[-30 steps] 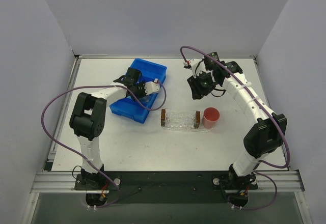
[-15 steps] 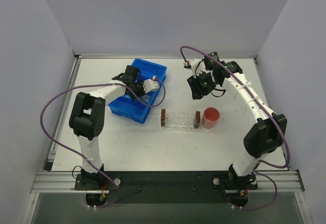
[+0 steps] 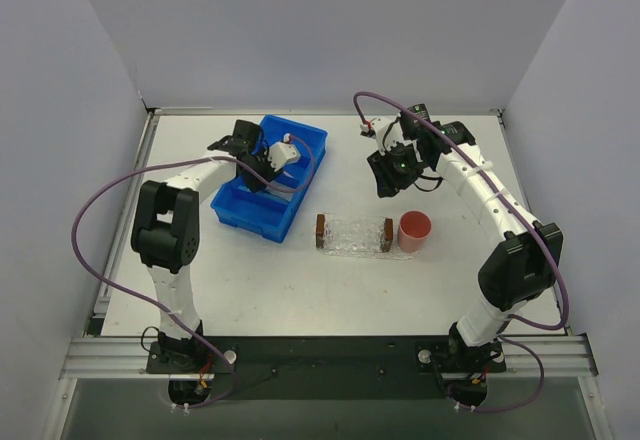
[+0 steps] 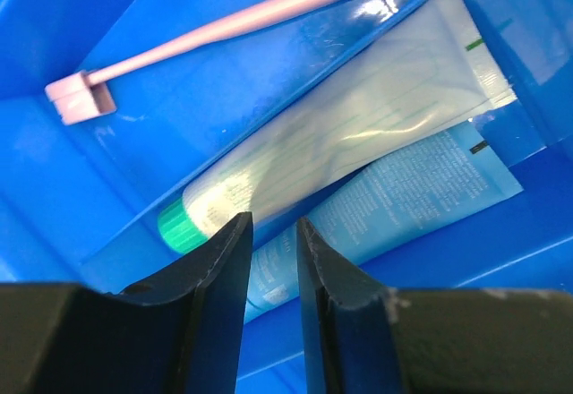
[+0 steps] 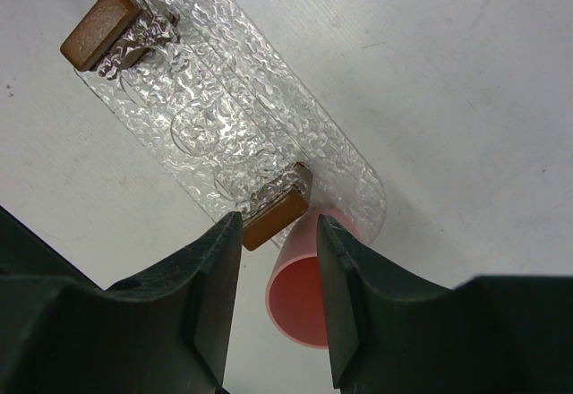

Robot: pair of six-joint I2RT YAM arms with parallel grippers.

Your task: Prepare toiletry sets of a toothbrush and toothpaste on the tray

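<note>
In the left wrist view the pink toothbrush [image 4: 251, 18] lies slanted in a blue bin, its head at the left. Below it lie two toothpaste tubes: a pale one with a green cap [image 4: 358, 116] and a brighter blue one [image 4: 430, 184]. My left gripper [image 4: 273, 233] hovers just above the tubes' cap ends, its jaws a narrow gap apart with nothing between them. From above, the left gripper [image 3: 273, 158] is over the bin. The clear glittery tray [image 3: 353, 234] with brown end blocks lies mid-table. My right gripper [image 5: 277, 233] hangs open and empty above the tray [image 5: 224, 116], over its right end.
The blue compartmented bin [image 3: 240, 215] stands left of the tray. A round pink cup [image 3: 414, 230] stands against the tray's right end, seen from the right wrist as the cup [image 5: 300, 300] below the jaws. Grey walls close in three sides of the table.
My left gripper has moved back and to the left over the bin, and its jaws have parted a little. The right arm, tray and cup have not moved.
</note>
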